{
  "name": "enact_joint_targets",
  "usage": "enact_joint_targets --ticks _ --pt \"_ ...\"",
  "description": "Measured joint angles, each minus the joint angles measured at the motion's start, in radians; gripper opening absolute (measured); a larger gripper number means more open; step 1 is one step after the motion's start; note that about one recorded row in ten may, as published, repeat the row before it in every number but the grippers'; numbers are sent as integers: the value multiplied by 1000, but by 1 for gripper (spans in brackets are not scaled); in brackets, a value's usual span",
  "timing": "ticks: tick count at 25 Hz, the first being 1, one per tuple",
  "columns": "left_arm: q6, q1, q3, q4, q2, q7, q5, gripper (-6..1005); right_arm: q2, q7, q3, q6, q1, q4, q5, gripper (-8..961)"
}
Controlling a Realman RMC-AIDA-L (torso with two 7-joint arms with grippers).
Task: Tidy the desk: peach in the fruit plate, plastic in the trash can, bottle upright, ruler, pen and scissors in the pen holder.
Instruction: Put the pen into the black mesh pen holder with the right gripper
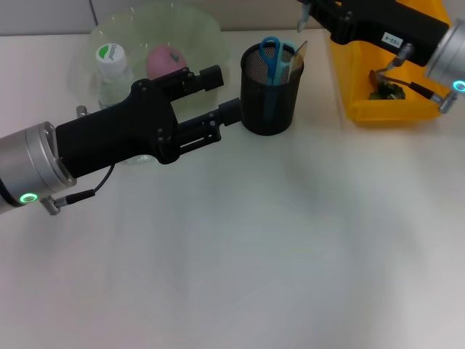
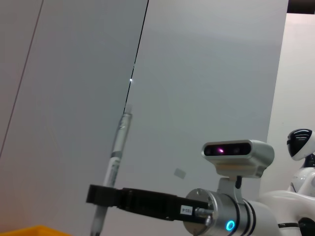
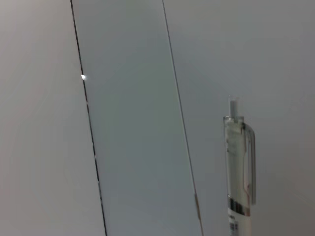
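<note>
The pen [image 3: 239, 172], clear-bodied, stands upright in my right gripper [image 1: 309, 9], which is shut on it at the far edge, just behind the black mesh pen holder [image 1: 270, 98]. From the left wrist view, the pen [image 2: 117, 147] rises out of that gripper [image 2: 101, 195]. Blue scissors [image 1: 270, 51] and a tan ruler [image 1: 298, 58] stand in the holder. My left gripper [image 1: 221, 93] is open and empty, just left of the holder. The peach [image 1: 166, 62] lies in the clear fruit plate [image 1: 207, 29]. The bottle [image 1: 111, 69] stands upright. Dark plastic [image 1: 385, 91] lies in the yellow trash can [image 1: 356, 109].
My left arm stretches across the near side of the fruit plate. The right arm reaches over the trash can at the back right. The white desk [image 1: 276, 247] spreads in front of the holder.
</note>
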Motion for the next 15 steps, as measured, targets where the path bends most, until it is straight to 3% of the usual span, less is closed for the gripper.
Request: enact_joint_targets --ticks 15 --pt "-20 -2 0 0 2 0 0 660 -6 90 -87 155 62 -9 -43 142"
